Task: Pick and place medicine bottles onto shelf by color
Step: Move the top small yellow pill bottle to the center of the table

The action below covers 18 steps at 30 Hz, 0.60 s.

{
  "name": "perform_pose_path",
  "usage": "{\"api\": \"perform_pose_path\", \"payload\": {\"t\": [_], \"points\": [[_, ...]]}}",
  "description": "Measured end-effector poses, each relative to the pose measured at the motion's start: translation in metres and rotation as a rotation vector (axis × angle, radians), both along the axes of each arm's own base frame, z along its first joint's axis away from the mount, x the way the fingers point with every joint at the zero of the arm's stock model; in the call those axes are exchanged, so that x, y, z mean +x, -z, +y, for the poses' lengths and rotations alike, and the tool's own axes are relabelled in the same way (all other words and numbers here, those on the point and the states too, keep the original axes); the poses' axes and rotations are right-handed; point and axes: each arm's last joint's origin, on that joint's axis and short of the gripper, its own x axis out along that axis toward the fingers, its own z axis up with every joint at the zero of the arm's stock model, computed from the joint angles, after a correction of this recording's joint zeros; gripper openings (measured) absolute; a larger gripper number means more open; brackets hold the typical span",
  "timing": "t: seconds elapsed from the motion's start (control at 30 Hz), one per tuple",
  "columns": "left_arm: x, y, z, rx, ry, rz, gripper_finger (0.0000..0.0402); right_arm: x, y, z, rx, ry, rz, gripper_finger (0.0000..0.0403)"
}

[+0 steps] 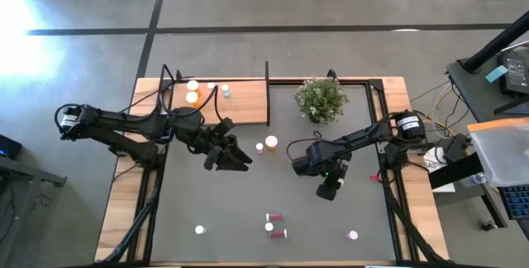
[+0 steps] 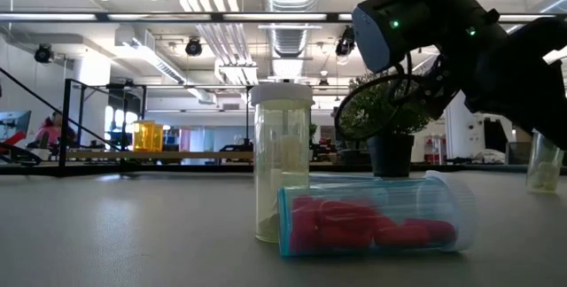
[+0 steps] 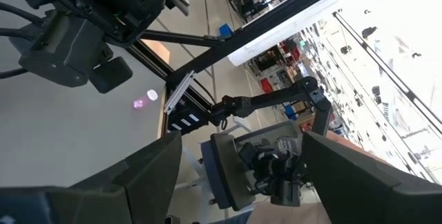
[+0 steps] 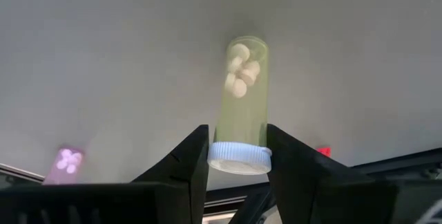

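Right gripper [image 4: 237,156] clamped on a pale yellow white-capped plastic medicine bottle [image 4: 242,99] above the dark grey mat [image 1: 248,193], left gripper [image 1: 235,157] gaping wide, empty.

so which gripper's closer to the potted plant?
Right. The right gripper sits just below the potted plant in the high view; the left gripper is farther off, toward the shelf.

Two arms [image 1: 124,127], one shelf [image 1: 244,102] (wooden), one plant [image 1: 321,98].

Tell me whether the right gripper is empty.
No. The right gripper is shut on a yellow bottle, its fingers pressing near the white cap.
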Motion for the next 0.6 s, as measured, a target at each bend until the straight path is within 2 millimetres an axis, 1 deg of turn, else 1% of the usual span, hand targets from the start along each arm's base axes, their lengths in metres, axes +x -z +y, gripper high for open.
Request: {"api": "perform_pose_path", "payload": {"t": [0.23, 0.33, 0.6], "points": [[0.0, 0.0, 0.0, 0.0, 0.0, 0.0, 0.0283, 0.0027, -0.001, -0.0002, -0.019, -0.009, -0.02, 0.012], [0.0, 0.0, 0.0, 0.0, 0.0, 0.0, 0.0283, 0.0056, -0.0012, -0.001, -0.034, -0.015, -0.046, 0.0131], [0.0, 0.0, 0.0, -0.001, 0.0, 0.0, 0.0283, 0.0054, -0.002, -0.0011, -0.03, -0.015, -0.039, 0.0166]]}}
